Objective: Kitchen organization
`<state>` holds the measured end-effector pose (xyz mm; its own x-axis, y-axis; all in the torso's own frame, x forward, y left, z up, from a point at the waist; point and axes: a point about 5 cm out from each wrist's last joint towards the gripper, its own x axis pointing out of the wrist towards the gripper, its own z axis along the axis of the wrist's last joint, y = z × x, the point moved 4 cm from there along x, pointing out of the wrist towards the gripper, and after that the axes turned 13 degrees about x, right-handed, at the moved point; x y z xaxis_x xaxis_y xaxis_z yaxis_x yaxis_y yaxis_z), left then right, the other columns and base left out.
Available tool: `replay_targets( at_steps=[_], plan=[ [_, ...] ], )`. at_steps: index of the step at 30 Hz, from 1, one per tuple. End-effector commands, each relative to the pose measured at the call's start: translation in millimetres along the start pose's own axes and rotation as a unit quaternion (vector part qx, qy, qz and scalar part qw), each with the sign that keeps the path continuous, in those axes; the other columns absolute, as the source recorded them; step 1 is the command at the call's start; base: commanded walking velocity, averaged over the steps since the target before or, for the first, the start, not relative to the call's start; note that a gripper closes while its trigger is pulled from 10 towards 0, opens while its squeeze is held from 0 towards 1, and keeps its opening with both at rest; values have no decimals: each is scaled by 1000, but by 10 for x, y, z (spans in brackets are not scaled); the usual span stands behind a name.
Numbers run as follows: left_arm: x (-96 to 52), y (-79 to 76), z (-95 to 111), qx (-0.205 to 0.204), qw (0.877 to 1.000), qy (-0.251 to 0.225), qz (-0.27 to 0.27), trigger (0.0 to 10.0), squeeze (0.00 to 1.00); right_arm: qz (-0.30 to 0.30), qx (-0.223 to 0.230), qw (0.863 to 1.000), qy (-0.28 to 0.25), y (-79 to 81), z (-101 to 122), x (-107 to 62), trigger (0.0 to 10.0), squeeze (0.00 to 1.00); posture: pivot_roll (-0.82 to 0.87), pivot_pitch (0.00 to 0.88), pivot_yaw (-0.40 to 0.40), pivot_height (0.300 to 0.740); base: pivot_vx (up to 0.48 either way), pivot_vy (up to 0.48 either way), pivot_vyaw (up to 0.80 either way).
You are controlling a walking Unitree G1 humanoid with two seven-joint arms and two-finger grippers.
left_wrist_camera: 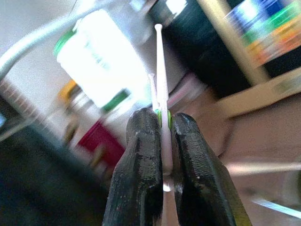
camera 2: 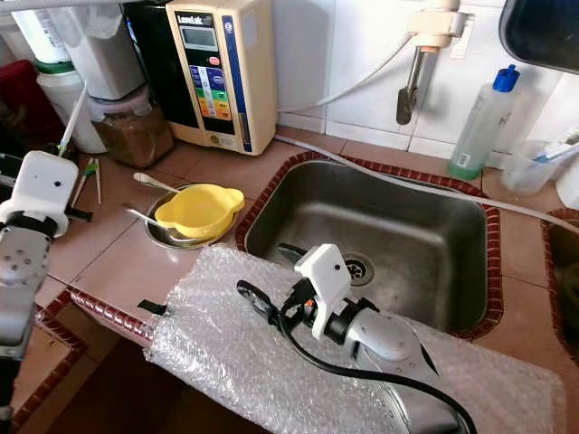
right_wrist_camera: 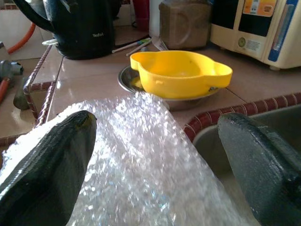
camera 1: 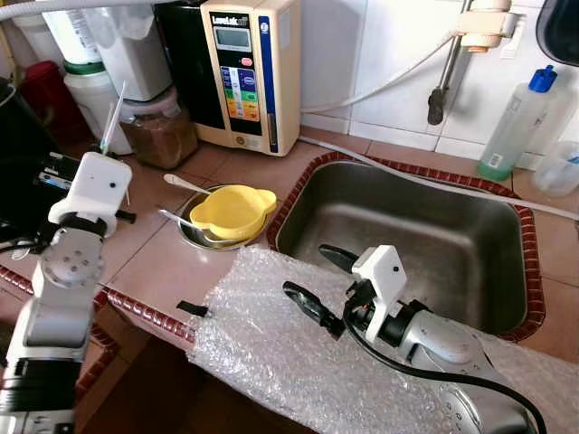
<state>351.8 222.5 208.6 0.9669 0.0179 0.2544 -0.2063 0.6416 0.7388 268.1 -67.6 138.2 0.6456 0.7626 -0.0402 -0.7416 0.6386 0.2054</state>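
From the head views, the left gripper (camera 1: 110,161) lifts thin white sticks (camera 1: 111,117) above the tabletop (camera 1: 163,262). Its wrist view shows them pinched. The right gripper (right_wrist_camera: 155,155) gapes over bubble wrap (right_wrist_camera: 141,160), near the yellow bowl (right_wrist_camera: 181,73).

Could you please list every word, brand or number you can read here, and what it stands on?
"Tefal": on the black kettle.
"Leveluk", roughly: on top of the cream water machine; small, so I am not sure of it.
The machine's coloured buttons, its display, and the jar label are too small or blurred to read.
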Motion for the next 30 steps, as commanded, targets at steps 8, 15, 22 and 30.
replay_targets(
  at_steps=[8, 15, 22, 30],
  plan=[
    [-13, -364, 334, -28, 997, -62, -30, 0, 0, -7, -9, 1000, -11, -44, 68, 1, 10000, 0, -85, 0, 68, 740, 0, 0, 0],
    [-70, -626, 553, -30, 990, -127, -58, 0, 0, -30, -3, 999, -32, -125, 146, 6, 10000, 0, -95, 0, 69, 740, 0, 0, 0],
    [-165, -857, 612, -31, 982, -164, -87, 0, 0, -101, 29, 990, -91, -408, 360, -23, 10000, 0, -98, 0, 66, 740, 0, 0, 0],
    [-251, -1085, 645, -11, 970, -209, -123, 0, 0, -133, 91, 977, -143, -566, 533, -48, 10000, 0, -109, 0, 61, 740, 0, 0, 0]
  ],
)
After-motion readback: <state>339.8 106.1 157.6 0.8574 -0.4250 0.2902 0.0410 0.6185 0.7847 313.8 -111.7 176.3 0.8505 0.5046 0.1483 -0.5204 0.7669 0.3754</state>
